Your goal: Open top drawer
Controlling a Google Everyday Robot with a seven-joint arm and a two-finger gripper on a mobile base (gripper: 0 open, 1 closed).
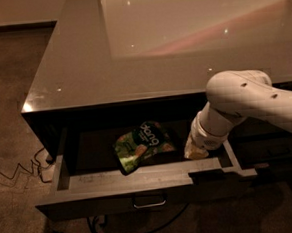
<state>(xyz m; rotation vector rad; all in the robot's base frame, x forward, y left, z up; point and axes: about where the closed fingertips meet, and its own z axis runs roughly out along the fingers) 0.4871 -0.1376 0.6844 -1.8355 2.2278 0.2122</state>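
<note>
Glossy cabinet top (133, 74) overhangs the top drawer (140, 181), which stands pulled well out toward you, its long axis running left to right. Your gripper (196, 151) dips inside its right end, behind the front panel and right of the handle (149, 204); whether it is spread or clamped, you cannot tell.

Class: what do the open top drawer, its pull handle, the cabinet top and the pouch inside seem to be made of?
Top drawer: probably painted board, matte and scuffed grey. Pull handle: likely metal, glinting. Cabinet top: glossy, glass or lacquer, mirroring lights. Pouch: crinkled printed plastic film. The gripper sits inside the drawer's right end.
</note>
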